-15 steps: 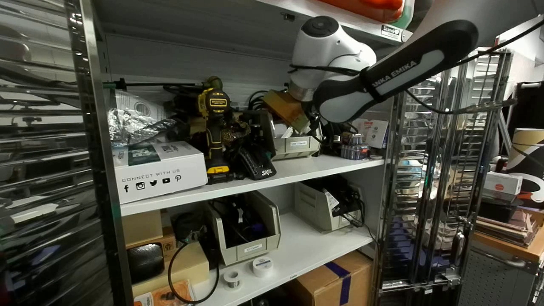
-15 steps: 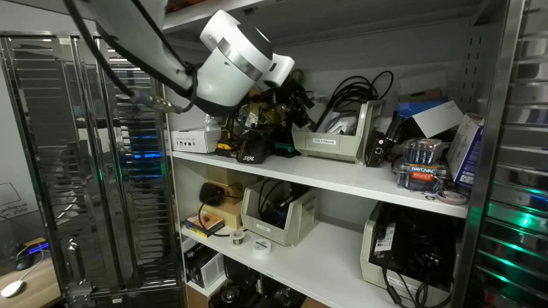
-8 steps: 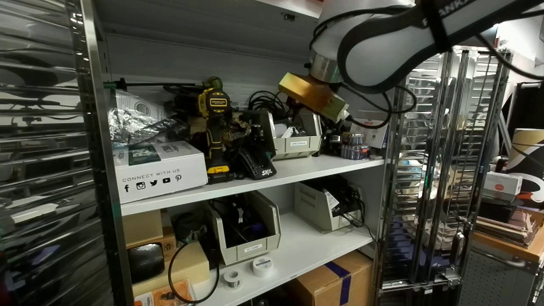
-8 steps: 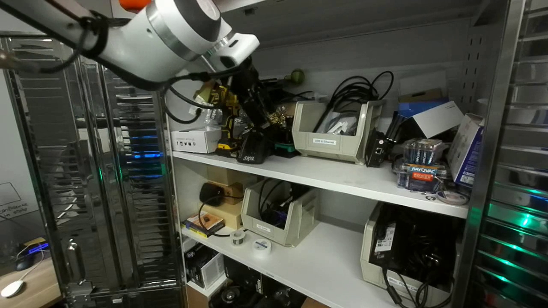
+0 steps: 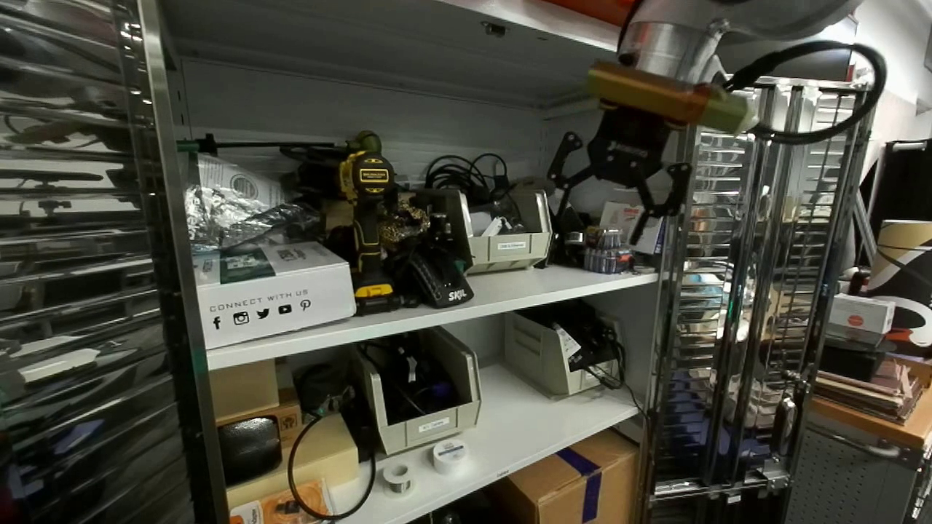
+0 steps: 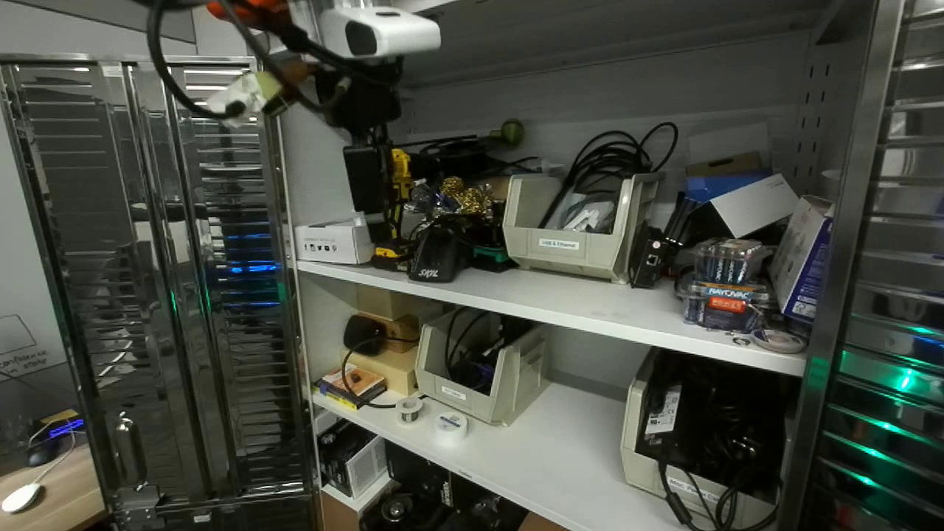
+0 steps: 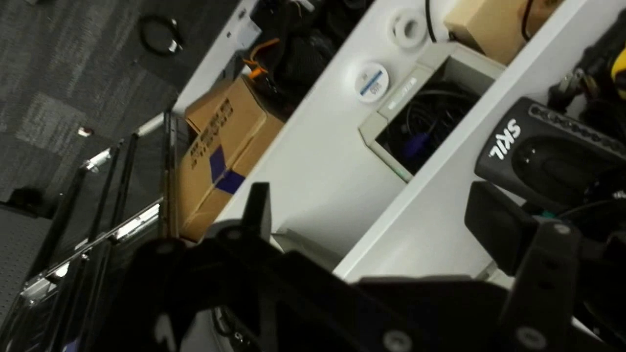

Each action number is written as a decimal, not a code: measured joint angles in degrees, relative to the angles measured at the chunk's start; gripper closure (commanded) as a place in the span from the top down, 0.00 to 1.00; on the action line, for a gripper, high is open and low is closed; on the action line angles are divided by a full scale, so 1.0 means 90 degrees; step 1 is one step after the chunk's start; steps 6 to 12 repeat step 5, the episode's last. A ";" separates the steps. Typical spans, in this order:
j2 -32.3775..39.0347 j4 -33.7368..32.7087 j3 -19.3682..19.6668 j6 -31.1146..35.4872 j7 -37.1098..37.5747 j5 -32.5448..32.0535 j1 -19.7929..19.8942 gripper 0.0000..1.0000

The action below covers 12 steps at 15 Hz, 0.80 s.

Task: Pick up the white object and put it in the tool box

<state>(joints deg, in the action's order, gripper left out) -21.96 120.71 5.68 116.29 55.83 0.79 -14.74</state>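
One spool (image 5: 398, 481) lies on the lower shelf (image 5: 513, 416) in an exterior view; just right of it lies the white round object (image 5: 450, 457), before a grey bin (image 5: 397, 435). Farther right stands a second bin (image 5: 533, 358); higher, the gripper (image 5: 601, 216) hangs, its fingers (image 7: 498, 227) wide apart in the wrist view.

Arm (image 5: 775, 16) cut off, cardbd box (image 7: 240, 142) txt blurry

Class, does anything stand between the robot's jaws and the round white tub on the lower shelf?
Nothing visible covers the tub in the wrist view, but the upper shelf's edge shows between the open jaws there; they should probably descend in front of it.
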 measured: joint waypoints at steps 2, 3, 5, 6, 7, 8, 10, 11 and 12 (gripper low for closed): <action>-0.0267 -0.0203 0.0040 -0.1024 -0.0869 0.0529 0.0253 1.00; -0.0356 -0.0314 0.0040 -0.1497 -0.1278 0.0760 0.0407 1.00; -0.0414 -0.0338 -0.0141 -0.1622 -0.1392 0.0828 0.0746 1.00; -0.0414 -0.0338 -0.0141 -0.1622 -0.1392 0.0828 0.0746 1.00; -0.0414 -0.0338 -0.0141 -0.1622 -0.1392 0.0828 0.0746 1.00; -0.0414 -0.0338 -0.0141 -0.1622 -0.1392 0.0828 0.0746 1.00; -0.0414 -0.0338 -0.0141 -0.1622 -0.1392 0.0828 0.0746 1.00; -0.0414 -0.0338 -0.0141 -0.1622 -0.1392 0.0828 0.0746 1.00; -0.0414 -0.0338 -0.0141 -0.1622 -0.1392 0.0828 0.0746 1.00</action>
